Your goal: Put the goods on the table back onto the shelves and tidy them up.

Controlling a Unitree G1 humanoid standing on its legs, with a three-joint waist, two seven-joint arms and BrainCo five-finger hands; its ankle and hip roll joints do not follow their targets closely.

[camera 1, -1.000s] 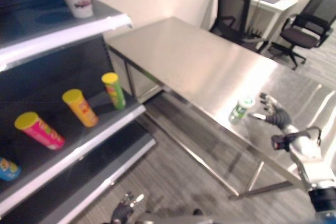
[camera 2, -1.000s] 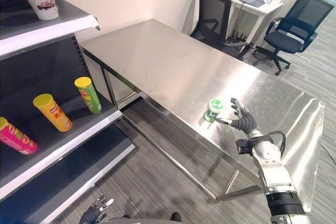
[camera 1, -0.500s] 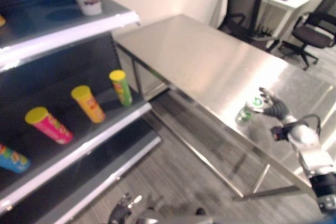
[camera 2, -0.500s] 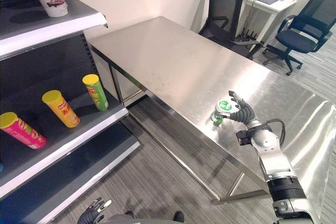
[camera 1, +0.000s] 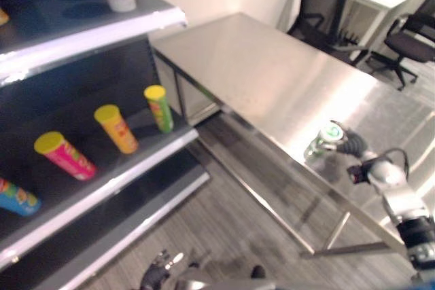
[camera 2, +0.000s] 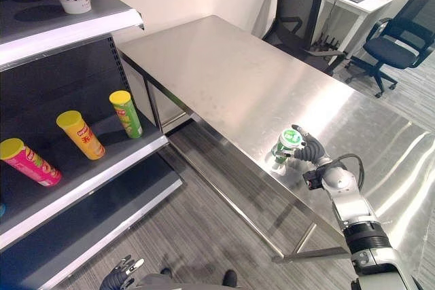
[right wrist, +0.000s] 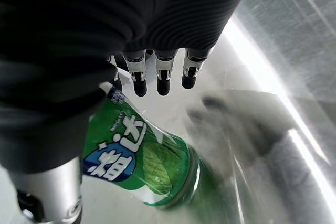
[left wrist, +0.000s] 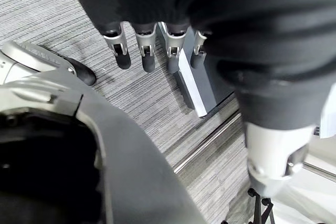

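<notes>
Right hand (camera 2: 311, 149) at green canister (camera 2: 285, 146) near steel table (camera 2: 224, 79) edge.
Fingers loosely curved around canister top, not clamped; left hand (camera 2: 120, 274) low, fingers relaxed.

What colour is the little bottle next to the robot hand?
Green, with a white cap; the bottle shows best in the right wrist view.

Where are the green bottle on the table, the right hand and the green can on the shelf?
green bottle (camera 2: 284, 149): right eye view, on its label below the cap.
right hand (camera 2: 311, 149): right eye view, on its dark ribbed back.
green can (camera 2: 128, 115): right eye view, on its side under the yellow lid.
</notes>
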